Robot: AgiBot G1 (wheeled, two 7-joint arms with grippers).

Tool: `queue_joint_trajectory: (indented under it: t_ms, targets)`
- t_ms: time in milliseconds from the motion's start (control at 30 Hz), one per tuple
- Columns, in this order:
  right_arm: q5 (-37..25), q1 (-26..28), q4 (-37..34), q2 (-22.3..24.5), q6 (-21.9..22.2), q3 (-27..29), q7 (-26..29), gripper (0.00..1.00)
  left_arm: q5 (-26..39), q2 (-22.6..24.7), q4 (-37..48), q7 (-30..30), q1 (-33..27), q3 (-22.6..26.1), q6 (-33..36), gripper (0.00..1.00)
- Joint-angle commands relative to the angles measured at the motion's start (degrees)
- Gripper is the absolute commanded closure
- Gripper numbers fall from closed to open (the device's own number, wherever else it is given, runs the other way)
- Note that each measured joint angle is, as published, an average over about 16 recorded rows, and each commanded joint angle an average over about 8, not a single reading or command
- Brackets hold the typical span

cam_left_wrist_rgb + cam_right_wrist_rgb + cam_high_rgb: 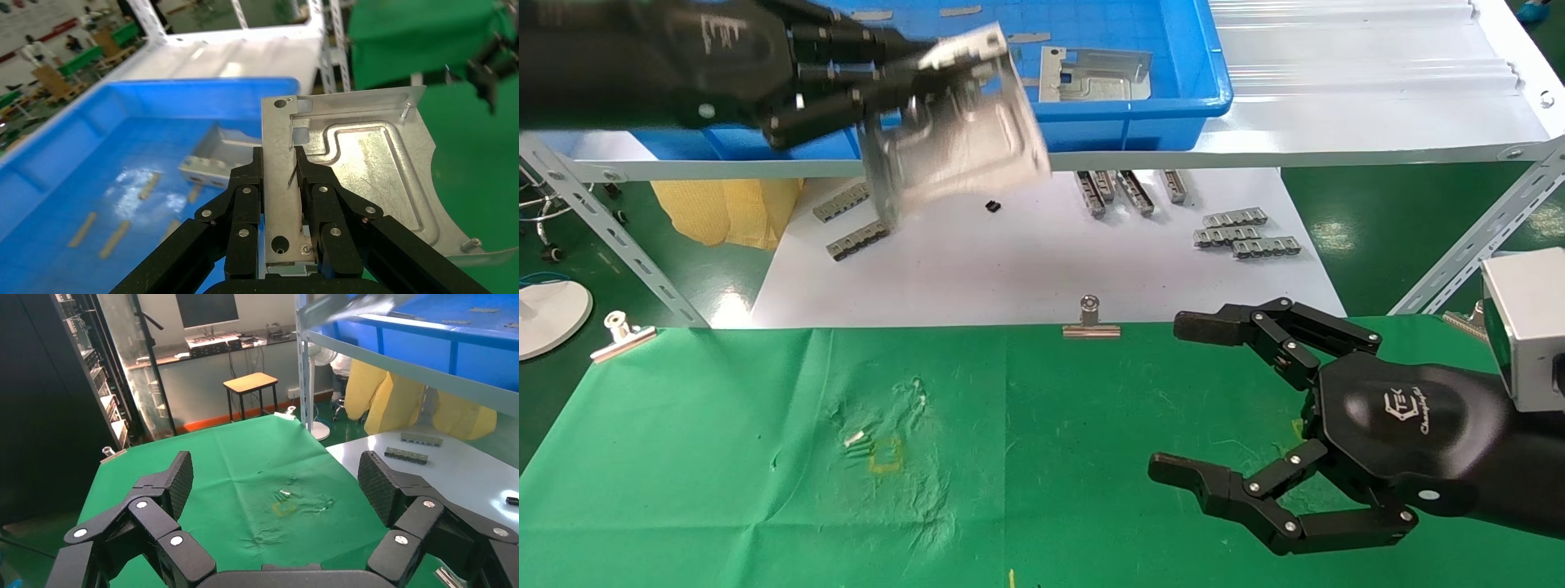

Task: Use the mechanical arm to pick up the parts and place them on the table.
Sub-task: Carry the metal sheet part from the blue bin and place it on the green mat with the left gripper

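The part hangs in the air in front of the blue tray, over the white board and well short of the green table. It is tilted, one corner up by the tray's near rim, its curved edge and flange pointing down toward the board.

The left gripper pinches it only along one bent edge strip; in the left wrist view the fingers press on either side of that strip while the rest of the plate sticks out unsupported. I judge that the main risk: with so narrow a hold, the plate could swing or slip out on the way over and land on the board among the toothed strips rather than on the cloth. Its low corner could also catch the table's far edge or the clip there if carried across too low. A second part lies in the tray.

The left arm reaches in from the upper left, fingers pointing right. The right gripper rests idle over the table's near right corner, fingers spread wide and holding nothing.
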Motion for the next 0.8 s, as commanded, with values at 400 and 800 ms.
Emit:
queue_joint_trajectory:
  t_ms: [400,800]
  targets:
    - [0.0,0.0,0.0,0.0,0.0,0.0,0.0,0.0,-12.68,-12.27,-20.15,-4.76,8.55,11.93,-0.35,1.0]
    - [0.0,0.0,0.0,0.0,0.0,0.0,0.0,0.0,-13.78,-13.8,-21.38,3.98,11.05,22.65,-0.99,1.0]
